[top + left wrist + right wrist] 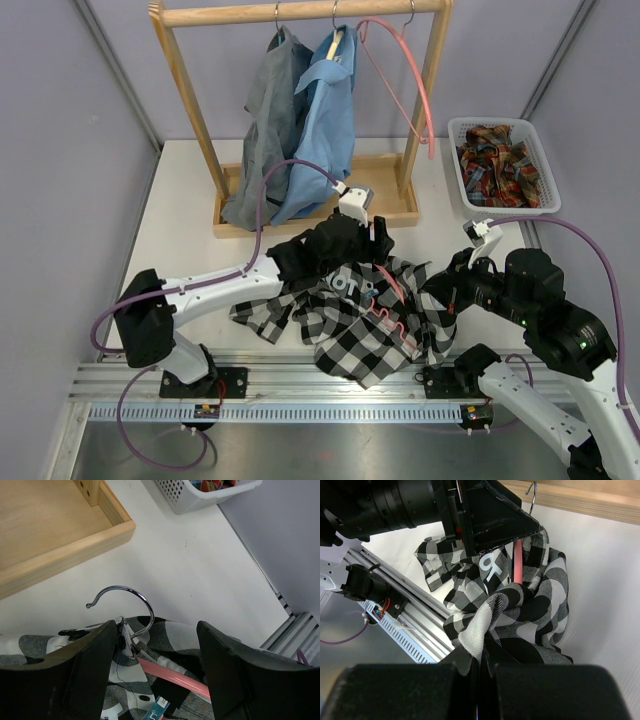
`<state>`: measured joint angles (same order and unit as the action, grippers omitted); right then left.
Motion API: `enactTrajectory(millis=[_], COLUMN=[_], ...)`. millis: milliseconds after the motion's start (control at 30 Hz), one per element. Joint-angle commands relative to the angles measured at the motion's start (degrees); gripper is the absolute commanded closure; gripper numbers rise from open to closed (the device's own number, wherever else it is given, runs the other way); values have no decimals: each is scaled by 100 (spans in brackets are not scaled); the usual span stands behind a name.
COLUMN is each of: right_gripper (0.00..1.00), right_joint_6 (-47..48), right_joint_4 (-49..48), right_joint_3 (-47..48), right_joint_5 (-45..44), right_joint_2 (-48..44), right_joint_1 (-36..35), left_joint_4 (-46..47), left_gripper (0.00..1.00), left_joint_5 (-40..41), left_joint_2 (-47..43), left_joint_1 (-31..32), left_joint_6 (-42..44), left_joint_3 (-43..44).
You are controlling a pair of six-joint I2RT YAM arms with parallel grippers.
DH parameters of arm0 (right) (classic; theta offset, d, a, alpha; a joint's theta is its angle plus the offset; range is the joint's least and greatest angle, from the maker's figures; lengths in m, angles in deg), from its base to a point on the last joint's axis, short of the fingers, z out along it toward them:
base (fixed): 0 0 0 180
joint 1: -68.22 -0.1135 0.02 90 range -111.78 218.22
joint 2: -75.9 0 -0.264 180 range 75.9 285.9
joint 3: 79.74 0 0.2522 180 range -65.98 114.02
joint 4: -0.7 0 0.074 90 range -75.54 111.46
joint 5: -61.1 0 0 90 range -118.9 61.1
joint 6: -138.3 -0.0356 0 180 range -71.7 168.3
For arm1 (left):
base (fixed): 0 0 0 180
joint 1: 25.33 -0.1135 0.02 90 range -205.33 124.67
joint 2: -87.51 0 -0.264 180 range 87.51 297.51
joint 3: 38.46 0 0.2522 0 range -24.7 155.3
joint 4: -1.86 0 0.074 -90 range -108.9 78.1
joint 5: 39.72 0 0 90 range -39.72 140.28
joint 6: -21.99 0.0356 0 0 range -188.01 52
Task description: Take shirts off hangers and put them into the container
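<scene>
1. Hanger position decides the coming move. The pink hanger (pixel 170 676) lies inside the checked shirt (pixel 345 315), which is spread on the table at lower centre of the top view. Its metal hook (pixel 131 598) pokes out of the collar and curls toward the upper middle of the left wrist frame.
2. The left gripper (pixel 157 667) is released, its fingers spread on either side of the hook's stem and, as far as I can tell, touching neither stem nor bar. It is the arm nearer the hanger.
3. The right gripper (pixel 479 664) is clenched on a raised fold of the checked shirt, at the garment's right side in the top view.
4. The hanger's visible pink bar runs from the collar toward the lower right of the top view.
5. The container (pixel 456 160) sits at the upper right of the top view, well apart from the shirt, with a red plaid garment (pixel 497 165) already inside.
6. Cloth hides most of the hanger, so its far shoulder cannot be placed. Whether the shirt front is buttoned cannot be made out.
</scene>
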<state>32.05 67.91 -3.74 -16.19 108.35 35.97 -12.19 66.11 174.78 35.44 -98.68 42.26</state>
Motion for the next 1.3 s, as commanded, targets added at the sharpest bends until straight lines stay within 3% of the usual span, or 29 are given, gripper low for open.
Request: enactTrajectory(millis=[0, 200, 400, 567, 700, 1067, 1267], right_gripper=[100, 100, 100, 100, 100, 100, 100], right_joint_6=[61, 69, 61, 61, 52, 43, 17], right_joint_4=[-318, -309, -283, -239, -230, -247, -212], right_joint_3=[104, 87, 52, 43, 43, 60, 218], right_joint_5=[30, 91, 206, 197, 214, 48, -548], right_joint_2=[34, 16, -45, -116, -133, -107, -151], right_joint_1=[-1, -1, 8, -1, 8, -1, 8], left_joint_4=[407, 855, 1461, 1533, 1506, 1339, 786], left_gripper=[32, 38, 59, 88, 100, 100, 100], left_joint_5=[-89, -54, -89, -46, 7, 235, 841], left_joint_2=[98, 247, 353, 379, 318, -253, -1473], left_joint_1=[-13, -30, -92, -101, -101, -101, -101], left_joint_6=[-88, -79, -17, 18, 18, 123, 606], left_joint_3=[274, 239, 125, 89, 80, -104, -104])
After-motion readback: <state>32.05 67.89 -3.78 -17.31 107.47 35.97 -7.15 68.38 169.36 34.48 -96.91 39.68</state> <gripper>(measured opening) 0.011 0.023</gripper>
